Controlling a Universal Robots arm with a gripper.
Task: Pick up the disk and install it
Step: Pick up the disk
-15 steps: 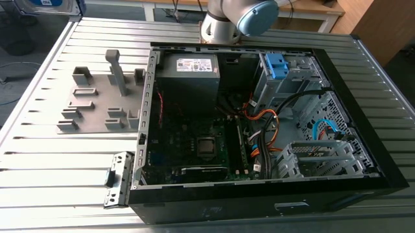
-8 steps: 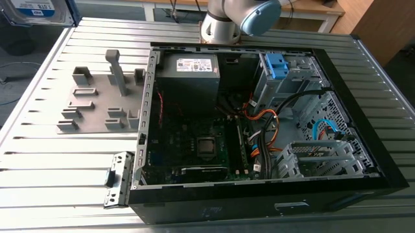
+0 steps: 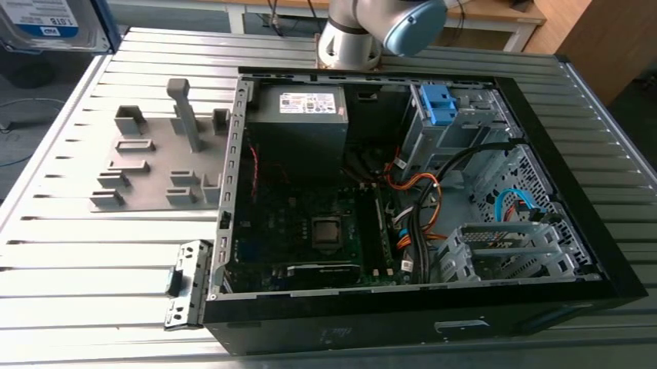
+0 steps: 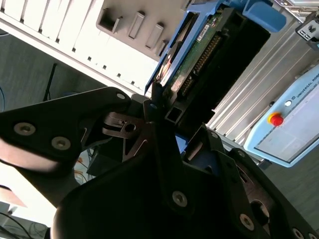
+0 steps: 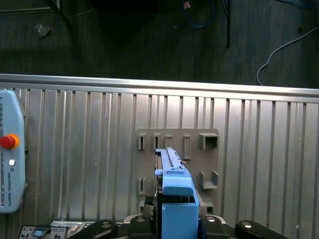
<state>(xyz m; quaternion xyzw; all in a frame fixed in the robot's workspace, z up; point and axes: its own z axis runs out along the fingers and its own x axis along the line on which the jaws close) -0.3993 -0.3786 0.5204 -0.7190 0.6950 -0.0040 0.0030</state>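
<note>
Claw: clamping tight on the disk.
Disk: hanging above the rack, seemingly clear.
Rack: lying on the tabletop at the case's nine o'clock, exterior view.

**Ribbed metal desk above a dark floor**

A silver desk of ribbed metal slats carried everything, catching bright light on the exterior view's left. Past its edge lay a dark grey floor with a white cable trailing across it. Brown wooden furniture stood at the exterior view's far right
</note>
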